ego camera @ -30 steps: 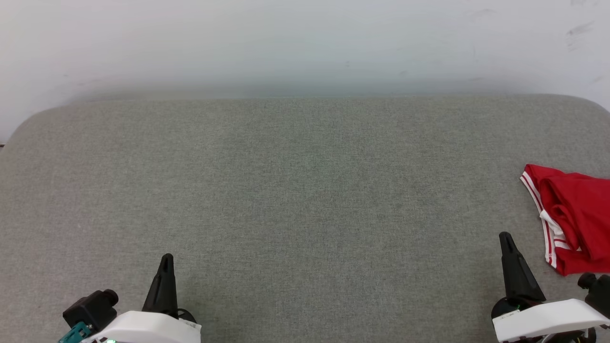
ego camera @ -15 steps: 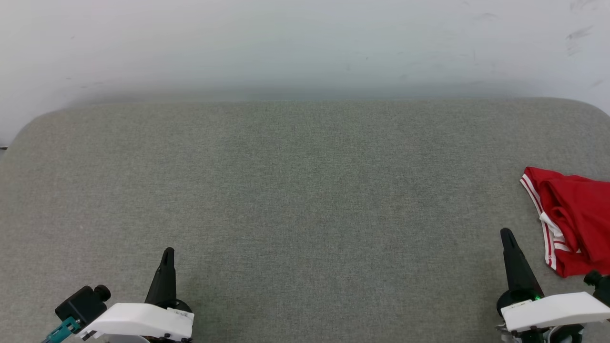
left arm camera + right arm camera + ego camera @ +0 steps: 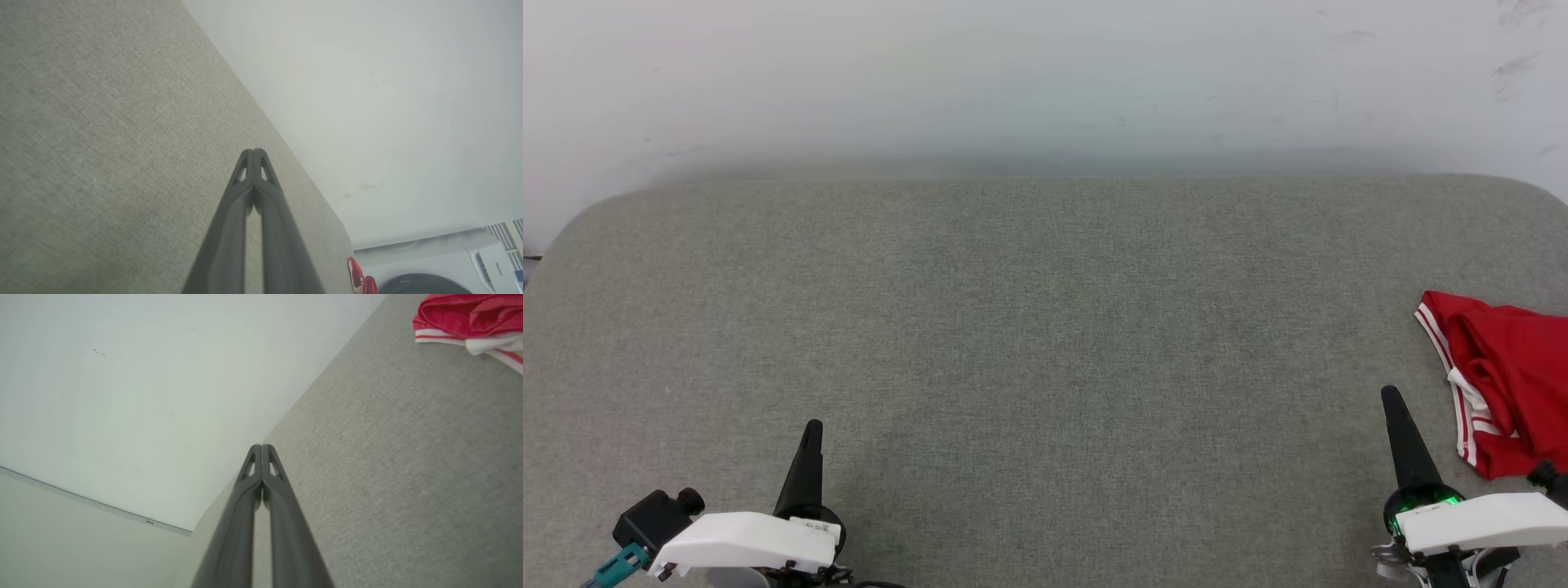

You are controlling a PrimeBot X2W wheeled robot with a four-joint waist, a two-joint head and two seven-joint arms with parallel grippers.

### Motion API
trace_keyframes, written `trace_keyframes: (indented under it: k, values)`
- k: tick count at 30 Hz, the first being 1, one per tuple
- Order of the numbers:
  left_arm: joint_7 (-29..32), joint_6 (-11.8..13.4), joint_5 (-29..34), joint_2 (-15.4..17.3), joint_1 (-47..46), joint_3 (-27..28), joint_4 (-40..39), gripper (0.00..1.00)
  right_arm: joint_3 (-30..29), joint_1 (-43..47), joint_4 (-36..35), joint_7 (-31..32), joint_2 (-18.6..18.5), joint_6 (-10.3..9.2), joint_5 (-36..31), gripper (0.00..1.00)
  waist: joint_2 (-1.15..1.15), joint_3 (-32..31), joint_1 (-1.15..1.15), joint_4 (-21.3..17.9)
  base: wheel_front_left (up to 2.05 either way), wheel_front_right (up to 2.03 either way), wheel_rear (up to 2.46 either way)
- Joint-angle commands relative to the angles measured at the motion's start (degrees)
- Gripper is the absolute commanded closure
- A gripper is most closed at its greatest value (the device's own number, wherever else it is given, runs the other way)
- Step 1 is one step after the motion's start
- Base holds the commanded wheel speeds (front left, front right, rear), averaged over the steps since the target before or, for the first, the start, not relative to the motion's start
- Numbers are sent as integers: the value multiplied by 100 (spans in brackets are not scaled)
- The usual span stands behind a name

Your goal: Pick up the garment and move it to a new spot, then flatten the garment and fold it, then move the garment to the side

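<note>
The garment (image 3: pixel 1507 384) lies bunched at the right edge of the grey padded surface, red with white-striped trim, partly cut off by the frame. It also appears at the upper right of the right wrist view as a red heap (image 3: pixel 470 318), and as a small red bit (image 3: pixel 359 279) in the left wrist view. My right gripper (image 3: pixel 1390 398) stands shut just left of the garment, apart from it, with nothing held (image 3: pixel 261 447). My left gripper (image 3: pixel 811 428) is shut at the lower left, far from the garment, fingertips pressed together (image 3: pixel 253 151).
The grey fabric surface (image 3: pixel 1029 327) spreads wide in front of me, with a pale wall (image 3: pixel 1045 73) behind its rounded far edge. A white appliance with a dark round door (image 3: pixel 421 283) stands beyond the surface's end.
The camera has tilted, shifting the surface slightly down the picture. Both grippers have barely moved. The garment has not moved.
</note>
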Motion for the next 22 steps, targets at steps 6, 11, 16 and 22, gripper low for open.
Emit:
trace_keyframes:
  k: [6, 11, 16, 22]
  values:
    - [125, -81, -527, 20, -182, 58, 32, 100, -35, -173, 52, 106, -39, -1, 517, 100, 0, -29, 0, 10, 0, 0, 0]
    - [203, -121, -835, 17, -231, 87, 74, 100, -51, -210, 107, 175, -37, -1, 820, 100, 0, -50, 0, 17, 0, 0, 0]
    - [280, -157, -1126, 13, -275, 116, 121, 100, -67, -247, 162, 237, -35, -1, 1106, 100, 0, -71, 0, 25, 0, 0, 0]
    - [362, -190, -1463, 6, -314, 152, 174, 100, -88, -290, 219, 313, -30, -1, 1434, 100, 0, -96, 0, 33, 0, 0, 0]
